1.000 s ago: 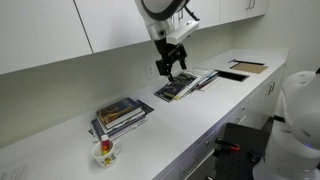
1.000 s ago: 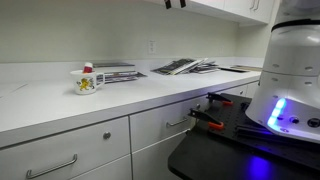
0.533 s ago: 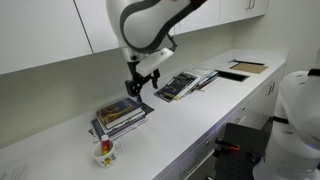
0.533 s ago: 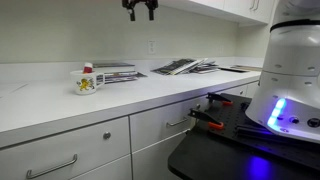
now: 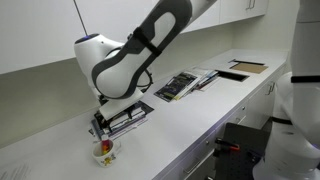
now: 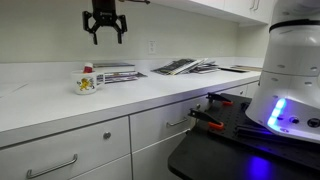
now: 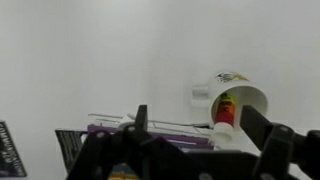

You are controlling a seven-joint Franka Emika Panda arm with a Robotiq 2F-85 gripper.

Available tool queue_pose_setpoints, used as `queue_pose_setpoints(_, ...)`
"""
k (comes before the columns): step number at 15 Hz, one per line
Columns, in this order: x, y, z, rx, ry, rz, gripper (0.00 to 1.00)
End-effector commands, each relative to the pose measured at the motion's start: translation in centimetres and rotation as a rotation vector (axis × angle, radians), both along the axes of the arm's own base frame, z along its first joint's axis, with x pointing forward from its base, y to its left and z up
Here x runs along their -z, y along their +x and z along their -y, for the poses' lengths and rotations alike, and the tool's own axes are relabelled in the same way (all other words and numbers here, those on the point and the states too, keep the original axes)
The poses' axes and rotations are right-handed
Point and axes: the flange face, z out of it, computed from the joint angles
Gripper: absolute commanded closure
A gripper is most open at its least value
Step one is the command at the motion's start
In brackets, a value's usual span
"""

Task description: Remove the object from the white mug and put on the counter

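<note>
Pincer (image 6: pixel 106 36): held wide, high and nearly over the white mug (image 6: pixel 87 84), presumably so the object (image 6: pixel 88 69) can be straddled.
Object: stood upright inside mug, top protruding.
Surface (image 6: pixel 150 95): mug carried near left end.

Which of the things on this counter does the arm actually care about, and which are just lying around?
For the job: gripper, open, in the air; white mug; red-and-orange object standing inside it; counter.

Just lying about: book stack beside the mug; spread magazines farther along; flat items at the far end.
</note>
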Motion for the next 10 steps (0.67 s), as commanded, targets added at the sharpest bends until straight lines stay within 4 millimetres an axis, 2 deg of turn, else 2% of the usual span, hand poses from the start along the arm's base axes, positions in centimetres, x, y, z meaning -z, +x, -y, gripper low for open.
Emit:
queue_pose_setpoints(1,2.5,3.6,-0.9,0.099,-0.022,-0.025,0.0)
queue_pose_setpoints(6,6.7,7.9,-2.7,0.121,-0.013,-0.074,0.0)
queue_pose_setpoints(10,8.3,10.9,-3.5,0.125,-0.005,-0.09,0.0)
